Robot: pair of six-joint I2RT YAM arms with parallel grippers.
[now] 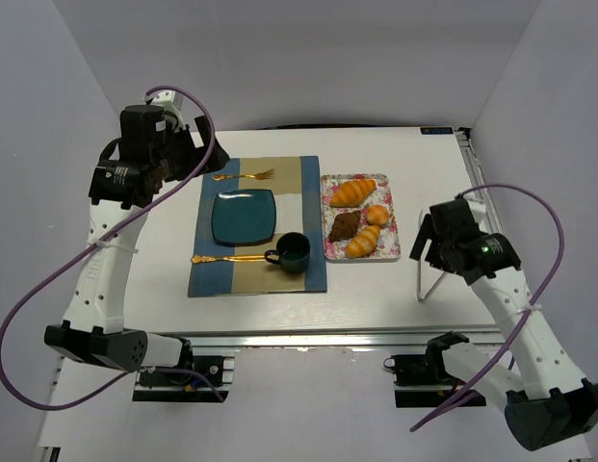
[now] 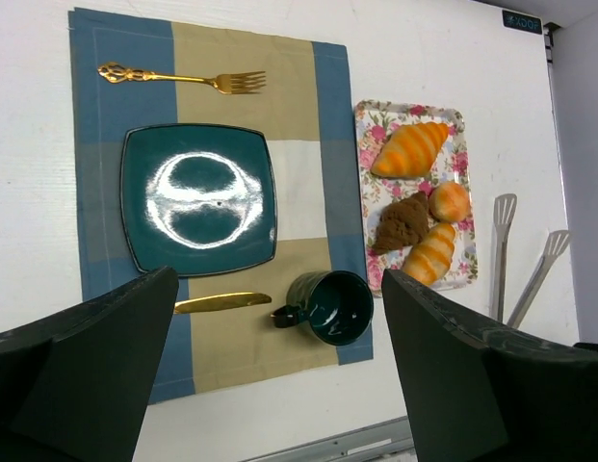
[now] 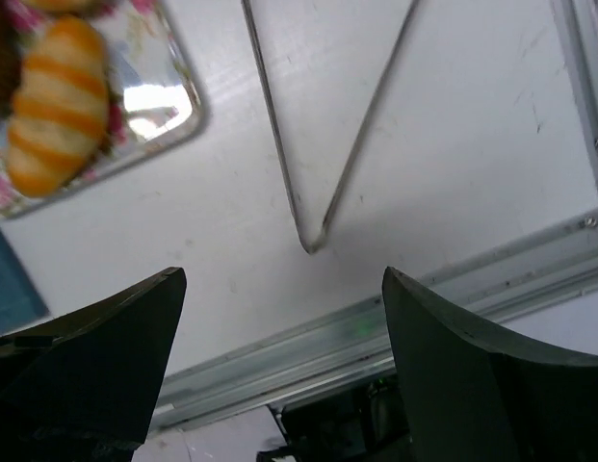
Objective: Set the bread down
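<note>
Several breads lie on a floral tray (image 1: 389,252): a large striped roll (image 1: 352,192), a small round bun (image 1: 377,214), a brown pastry (image 1: 344,226) and a striped roll (image 1: 363,241). An empty teal plate (image 1: 244,217) sits on the placemat left of the tray. My left gripper (image 1: 197,152) is open and empty, held high over the table's far left; its view shows the plate (image 2: 197,197) and the breads (image 2: 410,149). My right gripper (image 1: 426,241) is open and empty, above metal tongs (image 1: 439,269) right of the tray. The tongs (image 3: 279,144) lie flat on the table.
A blue and tan placemat (image 1: 313,274) also holds a gold fork (image 1: 246,176), a gold knife (image 1: 226,258) and a dark green mug (image 1: 292,252). The tray's near corner (image 3: 154,101) and the nearest roll (image 3: 58,101) show in the right wrist view. The table's metal front edge (image 3: 376,327) runs just below.
</note>
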